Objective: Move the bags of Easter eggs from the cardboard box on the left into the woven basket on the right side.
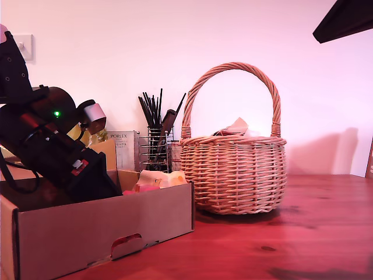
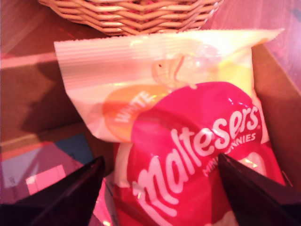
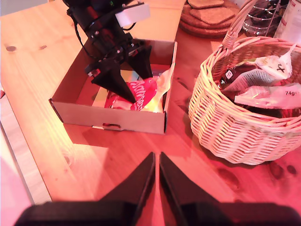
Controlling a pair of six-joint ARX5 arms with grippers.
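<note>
My first end effector (image 2: 160,188) straddling Maltesers bag (image 2: 188,141), contact unclear

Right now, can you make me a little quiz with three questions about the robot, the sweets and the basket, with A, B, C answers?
1. Where is my first gripper?
A. Inside the cardboard box
B. Inside the basket
C. On the bare table

2. What colour is the lower part of the bag between its fingers?
A. Green
B. Red
C. Black

3. How is my second gripper?
A. Wide open
B. Shut, holding nothing
C. Shut on a bag

Answers:
1 A: the second wrist view shows its fingers reaching down into the box.
2 B: the first wrist view shows a red bag with white letters and a pale top.
3 B: its fingers sit together above bare table between the box and the basket.
</note>
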